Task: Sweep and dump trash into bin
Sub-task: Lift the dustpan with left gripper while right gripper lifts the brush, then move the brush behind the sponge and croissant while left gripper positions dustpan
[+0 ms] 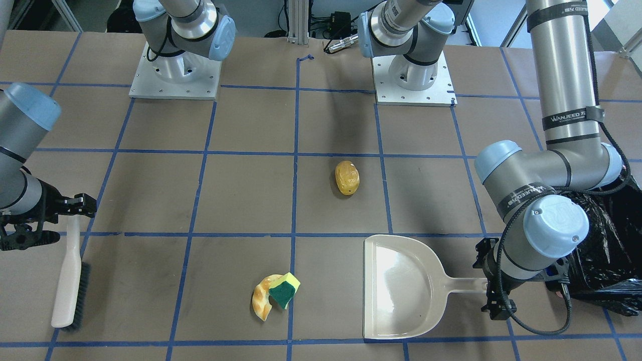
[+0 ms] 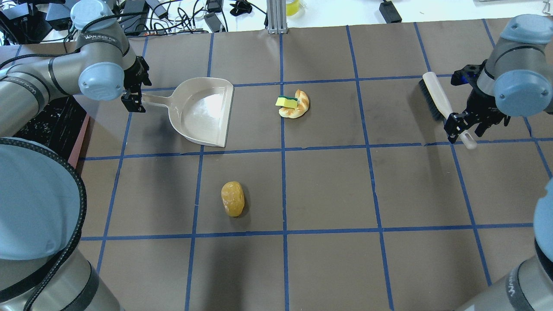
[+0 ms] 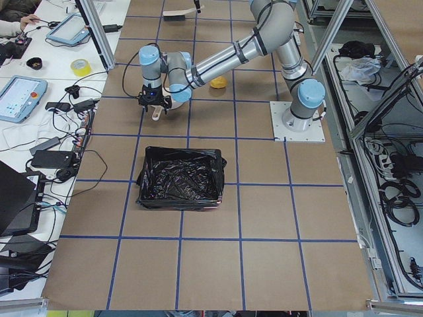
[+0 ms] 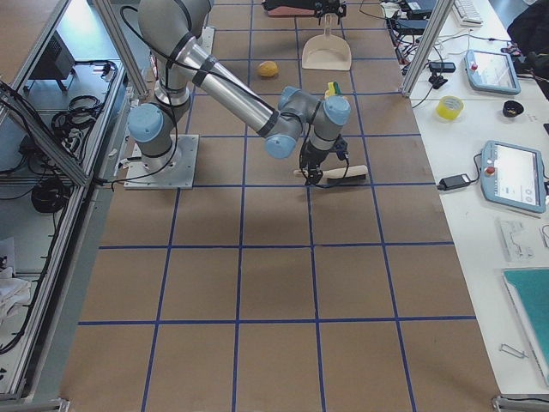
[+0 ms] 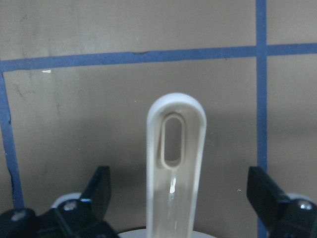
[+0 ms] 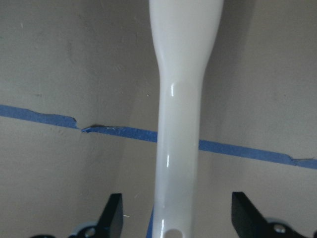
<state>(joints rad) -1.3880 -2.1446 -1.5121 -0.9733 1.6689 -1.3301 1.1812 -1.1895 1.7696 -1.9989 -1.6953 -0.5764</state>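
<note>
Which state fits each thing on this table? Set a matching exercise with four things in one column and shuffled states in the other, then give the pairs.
Things
1. potato
2. sponge
3. dustpan
4. brush

States
A. handle lies inside the open right pincer
B. lies alone on the table
C. rests against the bread crescent
D. handle lies inside the open left pincer

Pairs: 1-B, 2-C, 3-D, 4-A

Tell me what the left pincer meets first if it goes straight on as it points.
Probably the dustpan handle, which lies between the left pincer's open fingers; the table is just beneath.
</note>
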